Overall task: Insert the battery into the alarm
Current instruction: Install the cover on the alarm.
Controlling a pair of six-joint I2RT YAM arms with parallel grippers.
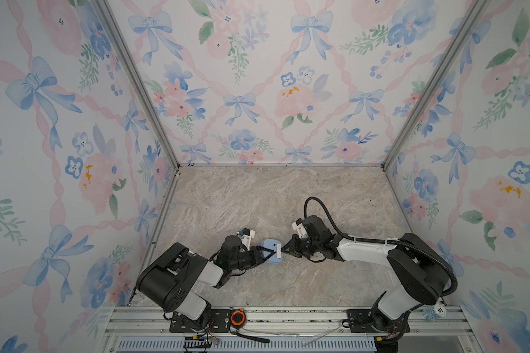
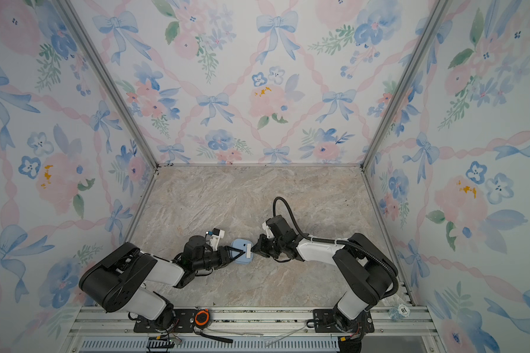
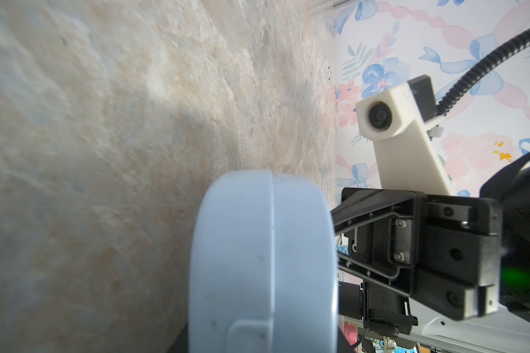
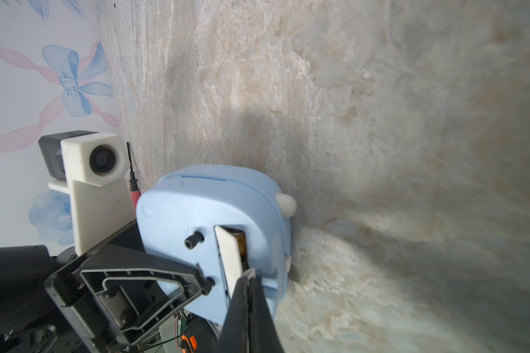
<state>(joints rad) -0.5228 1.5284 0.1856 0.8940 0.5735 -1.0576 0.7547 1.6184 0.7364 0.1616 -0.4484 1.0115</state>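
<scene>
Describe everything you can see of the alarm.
The alarm is a pale-blue, rounded-square plastic case with a seam round its edge, back facing the right wrist camera. On the back sit a black knob and a battery slot, where a white cover stands ajar over something copper-brown. A white nub juts from one side. The left gripper clamps it close to the table; the shut right gripper touches the cover. Its face is hidden.
</scene>
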